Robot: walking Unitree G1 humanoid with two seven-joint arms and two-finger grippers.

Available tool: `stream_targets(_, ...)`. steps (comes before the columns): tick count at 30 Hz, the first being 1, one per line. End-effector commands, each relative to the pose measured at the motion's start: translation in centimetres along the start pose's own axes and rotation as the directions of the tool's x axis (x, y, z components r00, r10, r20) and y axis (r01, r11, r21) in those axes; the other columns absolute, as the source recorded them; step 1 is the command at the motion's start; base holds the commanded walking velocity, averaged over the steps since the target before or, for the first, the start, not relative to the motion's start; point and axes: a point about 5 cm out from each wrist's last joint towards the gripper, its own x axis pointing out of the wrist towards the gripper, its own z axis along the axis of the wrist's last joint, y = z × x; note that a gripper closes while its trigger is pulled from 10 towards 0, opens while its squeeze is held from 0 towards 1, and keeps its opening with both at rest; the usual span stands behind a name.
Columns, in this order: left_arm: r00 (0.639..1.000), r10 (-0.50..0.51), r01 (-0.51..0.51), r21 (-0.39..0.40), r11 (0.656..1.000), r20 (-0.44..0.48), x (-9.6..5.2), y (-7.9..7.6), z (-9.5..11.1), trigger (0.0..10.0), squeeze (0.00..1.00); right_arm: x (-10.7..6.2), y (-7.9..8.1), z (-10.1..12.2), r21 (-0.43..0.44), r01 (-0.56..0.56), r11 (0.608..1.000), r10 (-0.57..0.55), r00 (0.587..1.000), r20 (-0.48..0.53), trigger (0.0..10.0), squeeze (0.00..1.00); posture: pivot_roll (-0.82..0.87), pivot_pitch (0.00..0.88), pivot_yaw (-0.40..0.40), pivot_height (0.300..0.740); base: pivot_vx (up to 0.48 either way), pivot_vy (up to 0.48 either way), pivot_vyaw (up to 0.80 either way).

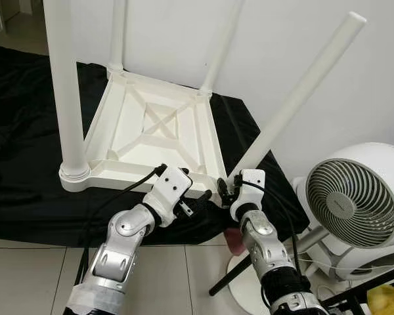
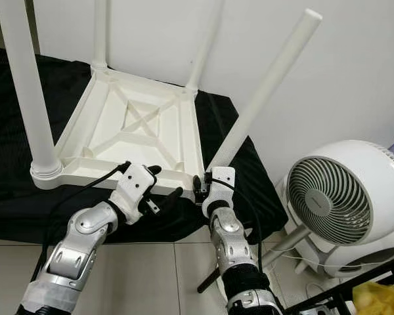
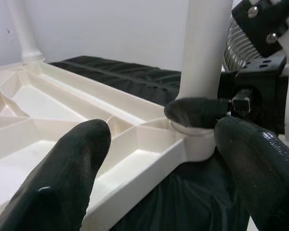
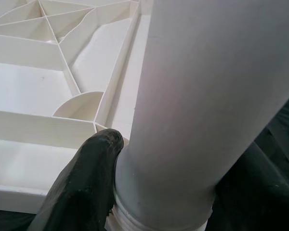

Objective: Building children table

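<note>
A white plastic children's table (image 1: 151, 125) lies upside down on a black cloth. Three of its legs stand upright, the nearest one (image 1: 65, 85) at the front left corner. A fourth leg (image 1: 302, 92) leans to the right out of the front right corner socket (image 3: 195, 139). My right gripper (image 4: 173, 192) is shut on this leg's base just above the socket, and one black finger (image 4: 82, 187) presses against it. Just left of that corner, my left gripper (image 3: 159, 178) is open, its fingers (image 3: 62, 183) straddling the table's front rim (image 3: 135, 168) without squeezing it.
A white round fan (image 1: 354, 197) stands on the tiled floor close to my right arm, its black stand rod (image 1: 233, 275) slanting under the arm. The black cloth (image 1: 26, 197) spreads far to the left. A white wall rises behind the table.
</note>
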Motion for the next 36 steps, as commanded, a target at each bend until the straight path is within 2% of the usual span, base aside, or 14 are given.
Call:
stream_targets(1,1.000,0.020,-0.020,0.000,1.000,0.013,0.6,-0.3,0.3,10.0,0.00,-0.2,-1.6,-0.2,0.023,0.054,0.998,-0.053,0.998,-0.018,10.0,0.00,0.05,0.000,-0.238,0.740,0.000,0.000,0.00)
stream_targets(2,1.000,0.020,-0.020,0.000,1.000,0.013,0.6,-0.3,0.3,10.0,0.00,-0.2,-1.6,-0.2,0.023,0.054,0.998,-0.053,0.998,-0.018,10.0,0.00,0.05,0.000,-0.238,0.740,0.000,0.000,0.00)
stream_targets(3,1.000,0.016,-0.016,0.001,1.000,0.014,0.6,-0.4,0.3,10.0,0.00,-0.2,-1.7,0.0,0.036,0.051,0.998,-0.051,0.999,-0.007,10.0,1.00,0.04,0.000,-0.232,0.740,0.000,0.000,0.00)
stream_targets(5,1.000,0.010,-0.010,0.001,1.000,0.015,0.6,-0.4,0.3,10.0,0.00,-0.3,-1.5,0.5,0.021,0.032,0.999,-0.032,0.999,0.025,10.0,1.00,0.04,0.000,-0.221,0.740,0.000,0.000,0.00)
stream_targets(6,1.000,0.007,-0.007,0.001,1.000,0.016,0.6,-0.4,0.3,10.0,0.00,-0.2,-1.4,0.7,0.023,0.018,1.000,-0.019,0.999,0.033,10.0,0.79,0.04,0.000,-0.218,0.740,0.000,0.000,0.00)
stream_targets(10,1.000,0.004,-0.004,0.001,1.000,0.018,0.7,-0.4,0.4,10.0,0.00,-0.2,-1.4,1.0,0.021,0.007,1.000,-0.008,0.999,0.047,10.0,0.79,0.04,0.000,-0.212,0.740,0.000,0.000,0.00)
stream_targets(11,1.000,-0.004,0.004,0.002,1.000,0.019,0.8,-0.4,0.4,10.0,0.00,-0.2,-1.3,1.2,0.027,-0.013,1.000,0.011,0.998,0.059,10.0,0.00,0.02,0.000,-0.178,0.740,0.000,0.000,0.00)
stream_targets(16,0.999,-0.035,0.034,0.011,0.999,0.025,1.2,-0.3,0.7,10.0,0.00,-0.5,-1.2,1.4,0.016,-0.098,0.995,0.096,0.992,0.079,10.0,0.00,0.02,0.000,-0.148,0.740,0.000,0.000,0.00)
stream_targets(18,0.999,-0.035,0.034,0.011,0.999,0.025,1.2,-0.3,0.7,10.0,0.00,-0.5,-1.2,1.4,0.016,-0.098,0.995,0.096,0.992,0.079,10.0,0.00,0.02,0.000,-0.148,0.740,0.000,0.000,0.00)
stream_targets(20,0.998,-0.057,0.057,0.019,0.998,0.027,1.5,-0.2,0.9,10.0,0.00,-0.7,-1.6,1.6,-0.034,-0.162,0.986,0.164,0.983,0.085,10.0,0.00,0.00,0.000,-0.120,0.740,0.000,0.000,0.00)
stream_targets(24,0.997,-0.076,0.075,0.025,0.997,0.027,1.7,0.0,1.0,10.0,0.00,-0.9,-1.9,1.9,-0.075,-0.228,0.971,0.234,0.969,0.083,10.0,0.00,-0.01,0.000,-0.093,0.740,0.000,0.000,0.00)
stream_targets(31,0.996,-0.088,0.087,0.027,0.996,0.031,1.8,0.0,1.1,10.0,0.00,-0.9,-1.6,1.9,-0.089,-0.242,0.966,0.250,0.964,0.086,10.0,0.00,-0.01,0.000,-0.072,0.740,0.000,0.000,0.00)
stream_targets(36,0.993,-0.114,0.113,0.023,0.993,0.028,1.9,-0.1,1.1,10.0,0.00,-0.9,-1.1,1.8,-0.088,-0.254,0.963,0.262,0.960,0.098,10.0,0.00,-0.03,0.000,-0.020,0.740,0.000,0.000,0.00)
